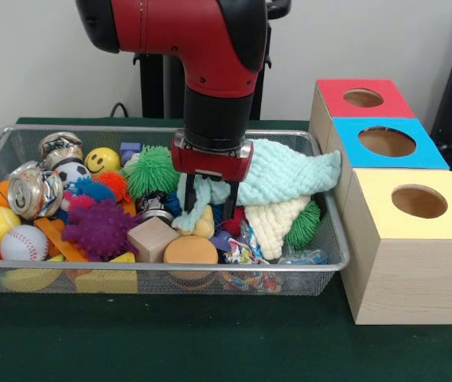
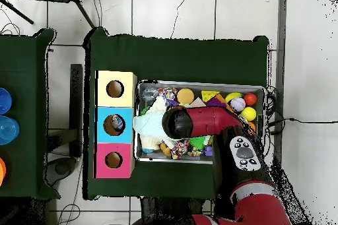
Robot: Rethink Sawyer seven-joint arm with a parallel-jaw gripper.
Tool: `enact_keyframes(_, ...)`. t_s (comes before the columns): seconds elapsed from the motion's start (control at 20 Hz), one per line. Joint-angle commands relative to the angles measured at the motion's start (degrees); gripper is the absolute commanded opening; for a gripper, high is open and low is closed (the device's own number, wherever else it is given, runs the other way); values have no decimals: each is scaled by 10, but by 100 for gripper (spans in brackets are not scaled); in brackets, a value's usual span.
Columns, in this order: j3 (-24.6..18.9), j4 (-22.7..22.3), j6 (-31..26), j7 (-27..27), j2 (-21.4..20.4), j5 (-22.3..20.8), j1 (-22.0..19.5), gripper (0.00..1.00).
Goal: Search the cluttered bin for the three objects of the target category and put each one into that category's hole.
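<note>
From the front, the gripper point(image 1: 208, 200) was down in the bin point(image 1: 162, 267), its fingers open around the pale green knitted cloth point(image 1: 278, 171): soft and light, probably best pinched at a bunched fold. Overhead, the cloth point(image 2: 149, 121) draped toward the blue box point(image 2: 115, 125).

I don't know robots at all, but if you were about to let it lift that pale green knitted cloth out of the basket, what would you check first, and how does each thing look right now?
1. Claw down at the knitted cloth: ok, its fingers straddle a hanging fold.
2. Claw closed firmly on the cloth: not ok, its fingers are open.
3. Cloth free to lift: not ok, one end drapes over the bin rim against the blue-topped box.
4. Neighbours clear of the cloth: not ok, a cream knitted piece lies tucked under it.
5. Box holes open: ok, red, blue and yellow tops are unblocked.
</note>
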State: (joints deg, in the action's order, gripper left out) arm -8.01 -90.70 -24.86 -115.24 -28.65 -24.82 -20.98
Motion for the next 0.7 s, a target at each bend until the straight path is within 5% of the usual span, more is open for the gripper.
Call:
enact_keyframes(0.05,-25,-2,-108,46,-5,5,-16,100)
enact_keyframes(0.7,-36,-12,-148,39,-44,20,-16,100)
